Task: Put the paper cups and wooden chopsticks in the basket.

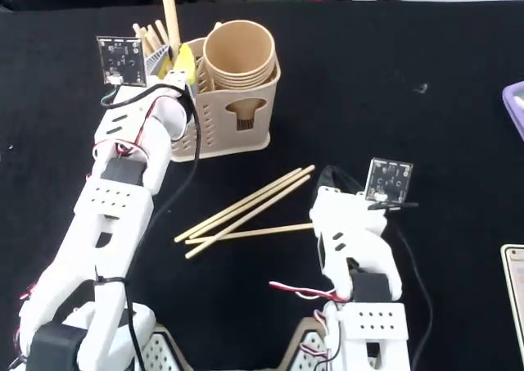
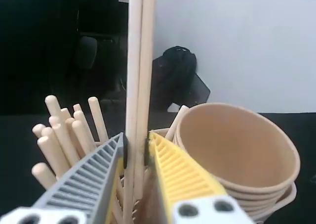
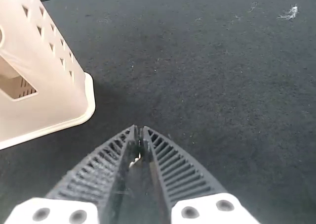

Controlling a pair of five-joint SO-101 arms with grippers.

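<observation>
A beige slotted basket (image 1: pixel 233 121) stands at the back of the black table, with nested paper cups (image 1: pixel 239 53) in its right half and several wooden chopsticks (image 1: pixel 151 37) upright in its left half. My left gripper (image 1: pixel 176 60) is over that left half, shut on a pair of chopsticks (image 2: pixel 138 75) held upright above the basket beside the cups (image 2: pixel 237 150). Several more chopsticks (image 1: pixel 246 211) lie loose on the table in front of the basket. My right gripper (image 3: pixel 138 135) is shut on nothing, low over the cloth to the right of the basket (image 3: pixel 39 85).
A purple object (image 1: pixel 516 105) sits at the right table edge and a pale card-like thing (image 1: pixel 514 281) lies nearer the front right. Cables hang off both arms. Open black cloth stretches to the right of the basket.
</observation>
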